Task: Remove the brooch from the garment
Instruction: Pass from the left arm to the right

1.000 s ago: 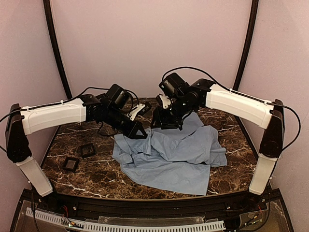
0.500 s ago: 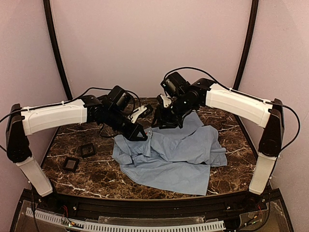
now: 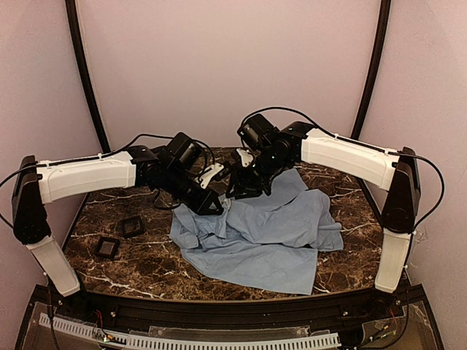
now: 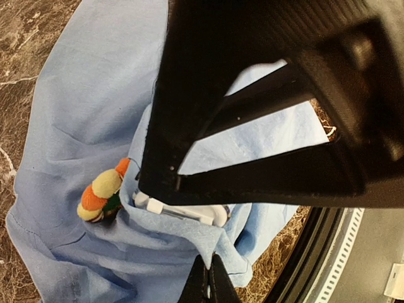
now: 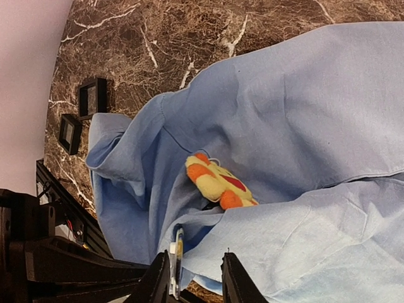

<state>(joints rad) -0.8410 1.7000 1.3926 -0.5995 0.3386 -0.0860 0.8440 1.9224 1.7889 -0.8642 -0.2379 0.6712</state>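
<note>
A dark brown marble table [image 3: 146, 262] is enclosed by plain pinkish walls [image 3: 226, 65], evenly lit; black curved poles [image 3: 81, 65] are set at 11 and 1 o'clock.

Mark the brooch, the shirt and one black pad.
brooch [image 5: 211, 182], right wrist view, on a yellow petal.
shirt [image 5: 315, 95], right wrist view, on smooth fabric above the brooch.
black pad [image 3: 107, 248], top view, on its middle.

White arm shells [image 3: 84, 179], blk joints [image 3: 149, 164]; blk cables [image 3: 292, 109]
</note>
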